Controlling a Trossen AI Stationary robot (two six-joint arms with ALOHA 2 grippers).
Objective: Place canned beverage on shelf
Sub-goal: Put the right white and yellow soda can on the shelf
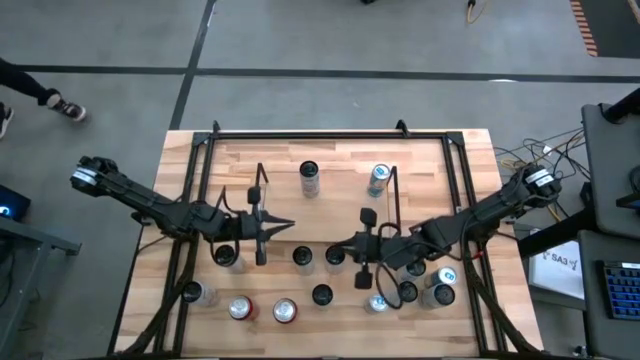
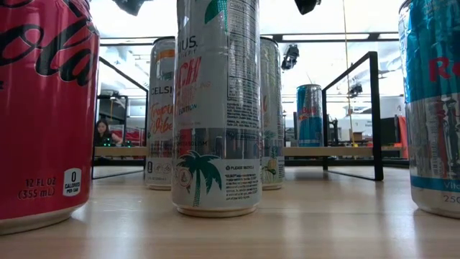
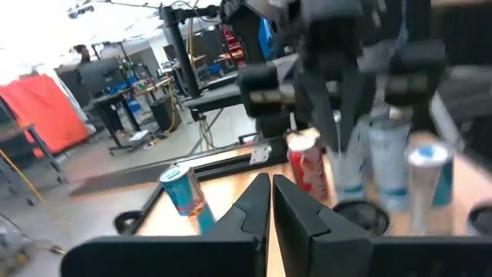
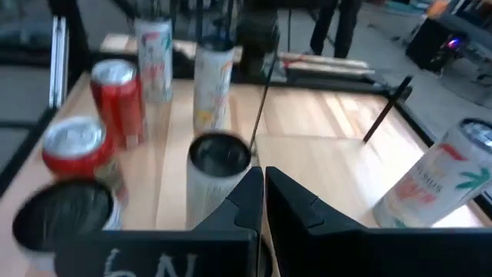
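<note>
Both grippers are hanging empty over the middle of the bench [image 1: 470,150], fingers pressed together, and neither is carrying a can. The left gripper [image 1: 285,227] is pointing toward the centre just beside a dark-topped can [image 1: 303,258]; the right gripper [image 1: 335,243] is facing it from the other side, above the crowded cluster of loose cans.

The shelf [image 1: 395,195] is standing across the far half of the bench, already carrying two cans: a dark-topped can [image 1: 309,178] and a blue Red Bull can [image 1: 378,180].

The main risk is the tight packing. With fingers shut, a descent would be knocking a slim can over rather than straddling it, and the neighbours near the right gripper are leaving little room for spread fingers. The grippers are also close enough to be colliding if both reach inward.
</note>
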